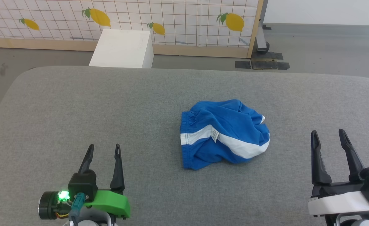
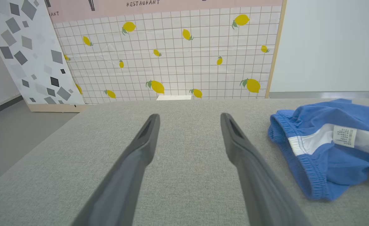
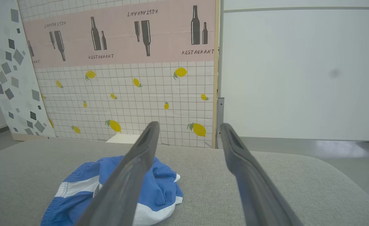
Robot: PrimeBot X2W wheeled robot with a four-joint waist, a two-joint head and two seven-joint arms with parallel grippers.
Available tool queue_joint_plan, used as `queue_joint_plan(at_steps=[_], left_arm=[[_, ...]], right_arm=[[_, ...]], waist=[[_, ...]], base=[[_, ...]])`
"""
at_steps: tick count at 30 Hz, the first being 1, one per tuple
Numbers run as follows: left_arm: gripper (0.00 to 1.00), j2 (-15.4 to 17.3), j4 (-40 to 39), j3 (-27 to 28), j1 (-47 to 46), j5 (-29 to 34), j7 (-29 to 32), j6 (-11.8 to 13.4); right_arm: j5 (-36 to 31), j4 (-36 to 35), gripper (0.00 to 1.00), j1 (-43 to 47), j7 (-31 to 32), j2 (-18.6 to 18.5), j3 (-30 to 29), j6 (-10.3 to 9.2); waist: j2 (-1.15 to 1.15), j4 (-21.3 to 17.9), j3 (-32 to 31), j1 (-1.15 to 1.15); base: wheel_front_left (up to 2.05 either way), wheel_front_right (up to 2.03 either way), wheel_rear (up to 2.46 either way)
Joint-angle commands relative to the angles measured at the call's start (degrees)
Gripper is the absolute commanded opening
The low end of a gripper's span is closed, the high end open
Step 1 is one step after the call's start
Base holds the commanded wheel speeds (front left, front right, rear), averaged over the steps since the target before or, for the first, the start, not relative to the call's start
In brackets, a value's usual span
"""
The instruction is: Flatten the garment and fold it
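Now the garment (image 1: pixel 223 135) lies crumpled near the middle of the tabletop (image 1: pixel 77 103), between your left gripper (image 1: pixel 104 146) and right gripper (image 1: pixel 327 131), its waistband (image 1: pixel 186 125) turned to the left one. Both stand open, empty; the right seems slightly nearer.

Soft, matt bright blue cloth shorts (image 1: pixel 225 125) with puckered elastic waistband and thin printed white label (image 1: pixel 215 135); coarse woven matt grey fabric tabletop (image 1: pixel 77 110); smooth matt dark plastic fingers (image 1: pixel 117 166) of left gripper (image 1: pixel 104 147); smooth bright green plastic wrist cover (image 1: pixel 112 201); pale wooden panel frame (image 1: pixel 255 28)
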Motion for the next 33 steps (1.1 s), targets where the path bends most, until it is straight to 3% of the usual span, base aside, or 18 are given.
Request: queue_joint_plan(at_steps=[1,14,23,26,30,33], left_arm=[[1.00,-0.6,0.2,0.6,0.8,0.8,-0.2,-0.5],[1.00,-3.0,1.2,3.8,-0.4,4.3,-0.2,-4.4],[1.00,-1.8,5.9,1.8,-14.8,4.4,-0.1,-12.4],[1.00,-0.6,9.9,-1.2,-21.6,4.0,3.4,-15.0],[1.00,0.9,14.7,-6.9,-29.0,0.2,12.0,-16.3],[1.00,2.7,16.3,-14.8,-33.2,-9.5,19.2,-16.4]], right_arm=[[0.2,0.2,1.00,0.9,-0.3,0.0,0.1,-0.09],[0.3,1.0,1.00,0.6,-0.3,0.0,0.4,-0.09],[0.4,0.6,1.00,-0.7,-0.3,0.0,0.6,-0.09],[0.3,0.6,1.00,-1.0,-0.3,0.0,0.7,-0.09],[0.5,0.6,1.00,-1.7,-0.3,0.0,0.6,-0.09],[0.5,1.0,1.00,-2.4,-0.3,0.0,1.2,-0.09]], waist=[[0.00,0.0,0.0,0.00],[0.00,-0.1,0.0,0.00],[0.00,-0.3,2.1,0.00],[0.00,-0.7,3.3,0.00],[0.00,-1.5,4.6,0.00],[0.00,-2.6,5.2,0.00]], base=[[0.00,0.00,0.00],[0.00,0.00,0.00],[0.00,0.00,0.00],[0.00,0.00,0.00],[0.00,0.00,0.00],[0.00,0.00,0.00]])
